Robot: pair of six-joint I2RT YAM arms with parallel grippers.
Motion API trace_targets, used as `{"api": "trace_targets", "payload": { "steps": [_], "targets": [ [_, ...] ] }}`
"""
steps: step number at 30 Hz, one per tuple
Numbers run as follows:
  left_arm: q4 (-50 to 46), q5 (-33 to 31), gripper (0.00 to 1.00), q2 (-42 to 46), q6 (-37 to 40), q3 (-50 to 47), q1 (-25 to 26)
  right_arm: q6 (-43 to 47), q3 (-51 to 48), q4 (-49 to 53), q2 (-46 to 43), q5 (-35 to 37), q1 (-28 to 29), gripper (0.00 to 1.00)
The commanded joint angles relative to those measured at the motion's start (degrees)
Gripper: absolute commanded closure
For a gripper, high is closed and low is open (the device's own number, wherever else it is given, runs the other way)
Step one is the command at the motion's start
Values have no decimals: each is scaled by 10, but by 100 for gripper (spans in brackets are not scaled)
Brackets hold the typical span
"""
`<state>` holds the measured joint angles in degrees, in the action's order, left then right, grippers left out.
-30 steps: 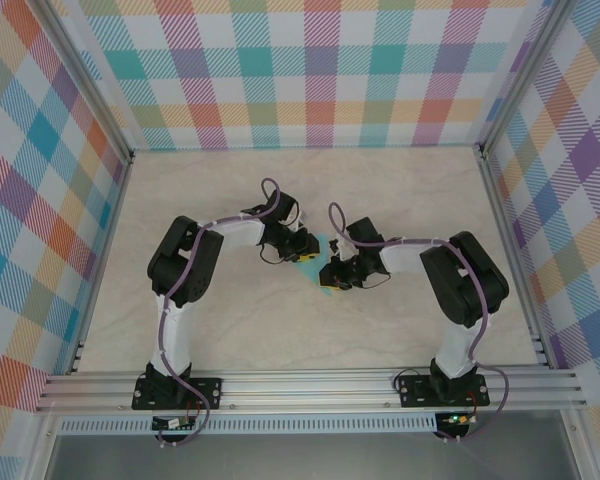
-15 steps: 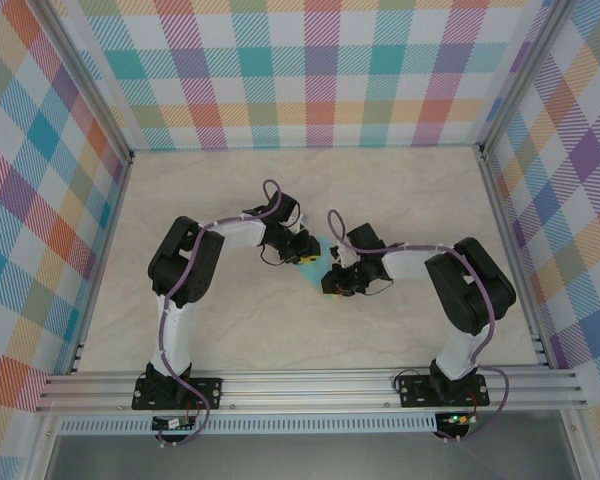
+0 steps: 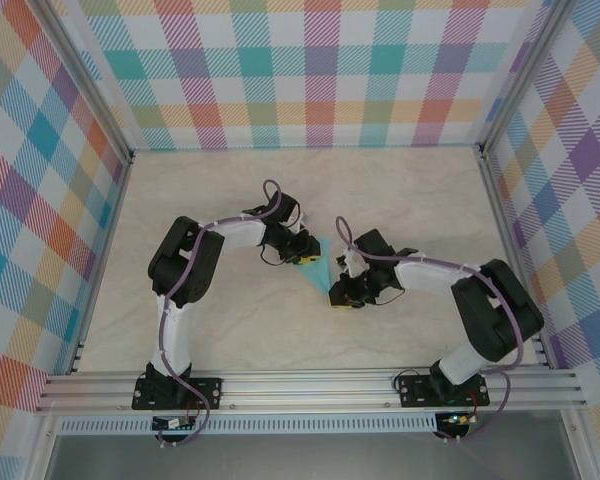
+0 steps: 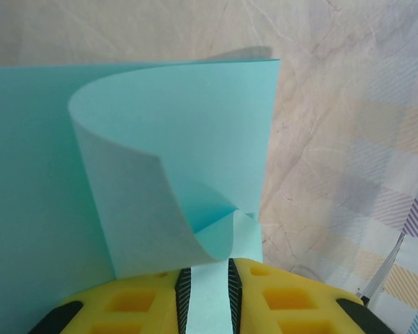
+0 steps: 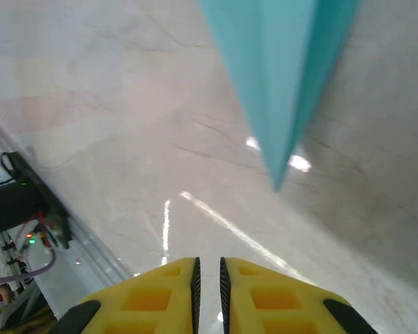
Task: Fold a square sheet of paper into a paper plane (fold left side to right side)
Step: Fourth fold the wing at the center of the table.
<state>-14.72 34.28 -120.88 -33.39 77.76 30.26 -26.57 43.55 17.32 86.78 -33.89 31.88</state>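
Note:
The paper plane [image 3: 322,266], a light turquoise sheet folded to a point, lies mid-table with its tip toward the near side. My left gripper [image 3: 306,257] is at the paper's left edge. In the left wrist view the yellow jaws of the left gripper [image 4: 207,268] are shut on a strip of the paper [image 4: 181,139], and a loose flap curls up in front of them. My right gripper [image 3: 340,298] sits just past the paper's tip. The right wrist view has the right gripper [image 5: 207,263] part open with nothing between its pads, and the paper's tip [image 5: 275,104] hangs ahead of it, apart.
The marbled tabletop [image 3: 230,330] is boxed in by plaid walls [image 3: 320,70] on three sides. Aluminium frame rails [image 3: 310,385] run along the near edge, where both arm bases are bolted.
My right gripper has drawn back off the paper toward the near right, and more of the pointed shape now shows. The left gripper has kept its hold and place.

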Motion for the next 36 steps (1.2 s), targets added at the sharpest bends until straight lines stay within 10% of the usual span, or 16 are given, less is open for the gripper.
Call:
{"api": "trace_targets", "payload": {
  "steps": [1, 14, 36],
  "targets": [
    [-31, -37, 75, -2, 10, -9, 2, -23, 29, -39, 4, -42, -4, 83],
    [-23, -38, 75, 5, 9, -17, 2, -72, 89, -90, 178, 32, -17, 92],
    [-78, -32, 73, -75, 73, 130, -82, -45, 44, 15, 202, 96, 5, 93]
  ]
}}
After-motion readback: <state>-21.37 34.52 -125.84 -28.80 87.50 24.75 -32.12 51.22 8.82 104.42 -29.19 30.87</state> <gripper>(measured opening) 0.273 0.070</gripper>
